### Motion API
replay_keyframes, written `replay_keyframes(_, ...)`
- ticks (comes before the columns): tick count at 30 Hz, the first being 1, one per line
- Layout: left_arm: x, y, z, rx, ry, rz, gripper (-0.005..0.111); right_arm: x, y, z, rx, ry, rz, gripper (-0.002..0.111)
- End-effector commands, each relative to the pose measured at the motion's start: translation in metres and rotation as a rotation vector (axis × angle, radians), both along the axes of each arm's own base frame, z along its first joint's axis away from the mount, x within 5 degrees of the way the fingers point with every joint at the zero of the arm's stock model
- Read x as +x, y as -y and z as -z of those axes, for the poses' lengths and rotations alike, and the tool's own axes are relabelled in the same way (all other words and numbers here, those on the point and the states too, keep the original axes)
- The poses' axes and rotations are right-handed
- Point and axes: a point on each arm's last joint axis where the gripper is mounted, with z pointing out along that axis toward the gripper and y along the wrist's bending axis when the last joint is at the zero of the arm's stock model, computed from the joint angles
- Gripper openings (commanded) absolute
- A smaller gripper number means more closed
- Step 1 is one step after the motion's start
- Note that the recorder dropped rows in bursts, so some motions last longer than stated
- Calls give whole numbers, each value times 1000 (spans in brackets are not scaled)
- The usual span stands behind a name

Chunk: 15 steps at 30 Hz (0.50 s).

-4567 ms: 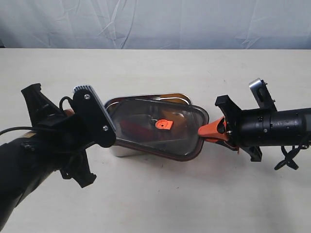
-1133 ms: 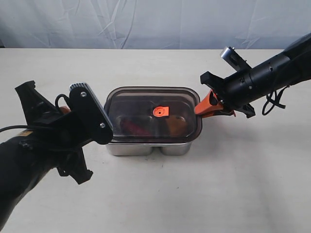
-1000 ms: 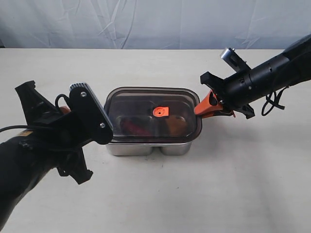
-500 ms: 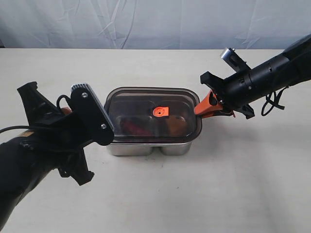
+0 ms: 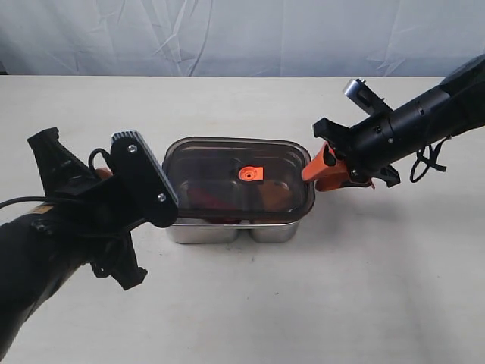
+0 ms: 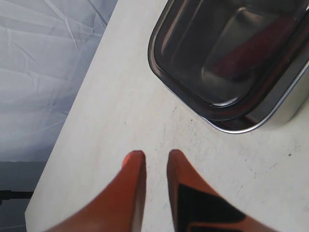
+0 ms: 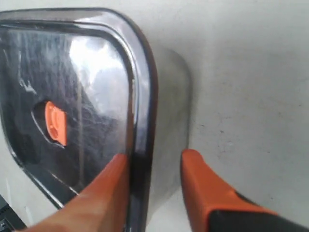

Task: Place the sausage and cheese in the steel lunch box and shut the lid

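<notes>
Orange-fingered left gripper [image 6: 155, 155]: 2 fingers narrowly parted, empty, near the shiny rectangular steel lunch box [image 5: 227, 231]. Box long axis runs left-right, with the dark translucent plastic lid [image 5: 220, 161] seated flat on it. Glossy red sausage [image 5: 206, 199] lies in the left compartment, yellow-orange cheese wedge [image 5: 274, 196] in the right. Right gripper [image 7: 155, 157]: unclenched, straddling the lid's right edge.

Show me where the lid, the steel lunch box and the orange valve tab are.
the lid [image 5: 212, 163], exterior view, dark top panel left of centre
the steel lunch box [image 5: 204, 232], exterior view, shiny front wall
the orange valve tab [image 5: 250, 174], exterior view, its middle
</notes>
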Motion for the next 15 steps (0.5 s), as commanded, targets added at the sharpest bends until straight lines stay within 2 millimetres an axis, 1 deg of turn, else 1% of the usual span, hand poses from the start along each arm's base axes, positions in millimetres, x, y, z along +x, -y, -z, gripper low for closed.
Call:
replay_keyframes(1, -1, -1, -1, -16, 0, -1, 18, -4, 0, 5, -13, -12, -49, 53)
replay_keyframes(7, -1, -1, -1, -16, 0, -1, 18, -8, 1, -1, 9, -38, -81, 53)
replay_keyframes(11, -1, -1, -2, -14, 3, -5, 18, -12, 2, -13, 33, -38, -113, 53)
replay_keyframes(15, 0, -2, -2, -9, 9, -14, 18, -18, 4, -26, 18, -26, -142, 53)
